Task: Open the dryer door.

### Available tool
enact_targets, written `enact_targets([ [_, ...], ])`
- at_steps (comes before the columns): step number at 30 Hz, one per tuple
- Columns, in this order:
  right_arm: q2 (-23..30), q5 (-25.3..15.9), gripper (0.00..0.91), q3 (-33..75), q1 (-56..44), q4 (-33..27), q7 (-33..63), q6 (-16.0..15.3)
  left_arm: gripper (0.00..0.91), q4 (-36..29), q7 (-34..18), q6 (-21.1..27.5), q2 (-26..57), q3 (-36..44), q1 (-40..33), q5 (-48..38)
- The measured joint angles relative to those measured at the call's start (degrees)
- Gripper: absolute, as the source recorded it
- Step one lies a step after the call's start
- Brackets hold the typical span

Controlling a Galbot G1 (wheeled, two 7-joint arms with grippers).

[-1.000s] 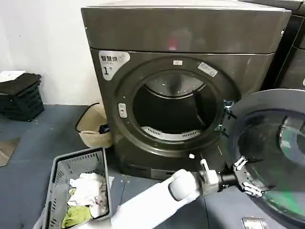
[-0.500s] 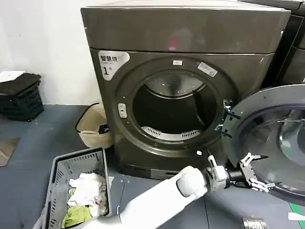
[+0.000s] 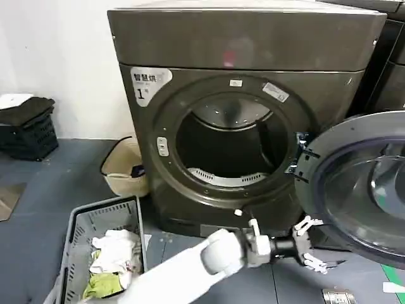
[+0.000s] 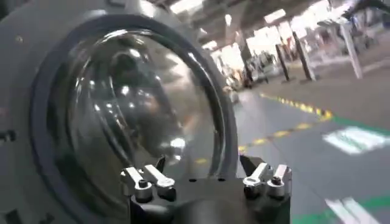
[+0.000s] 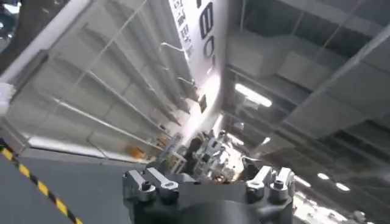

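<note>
Reaching low across my body, my left gripper (image 3: 308, 244) hangs spread and empty just beside the swung-open dryer door (image 3: 361, 190); wrist view shows its domed glass.

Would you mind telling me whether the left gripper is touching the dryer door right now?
Apart. In the head view the left gripper, jaws open, sits below and left of the dryer door, with dark floor visible between them.

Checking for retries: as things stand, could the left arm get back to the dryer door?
Probably yes: the left gripper sits open just below the swung-open dryer door, with nothing between them.
</note>
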Motion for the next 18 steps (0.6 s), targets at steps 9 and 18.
enact_targets([
  [9, -1.6, 0.0, 0.907, -2.0, 1.3, -2.2, -0.5, -0.1, 0.907, -10.0, 2.3, -3.4, 15.9, -2.4, 2.2, 9.2],
  [18, -3.5, 0.0, 0.907, -4.9, 2.8, -4.2, -0.9, -0.7, 0.907, -16.6, 5.4, -13.2, 33.7, -9.2, 6.1, 20.3],
])
